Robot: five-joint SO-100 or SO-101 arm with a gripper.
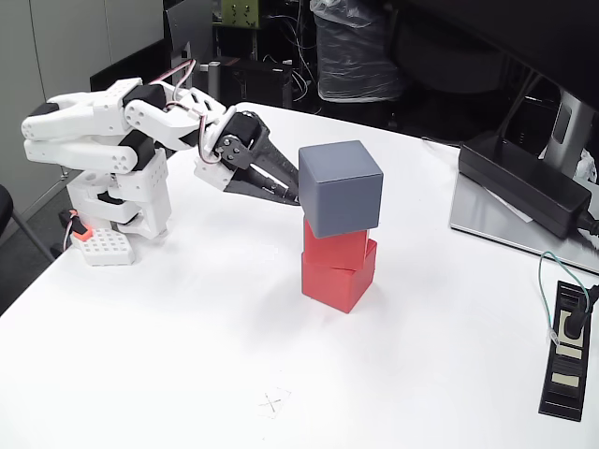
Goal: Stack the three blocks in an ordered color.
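On the white desk (187, 355), mid-surface nearer the far edge, the grey block (341, 187) tops two red blocks (337, 262), slightly askew. Stacking looks done. The end effector (292, 194) touches grey's left face; its grip I cannot tell.

A slate grey block (341, 187) tops the stack, above two bright red blocks, the middle one (335, 249) and the bottom one (337, 278), all plain and matte. The table (187, 374) is white, with a faint pencilled cross (273, 404) near its front edge. The arm (103, 140) is white with black joints and red-and-white wires; its pincer (292, 195) is black. At far right lies a black power brick (524, 182), and a black socket strip (568, 351) with a green cable.
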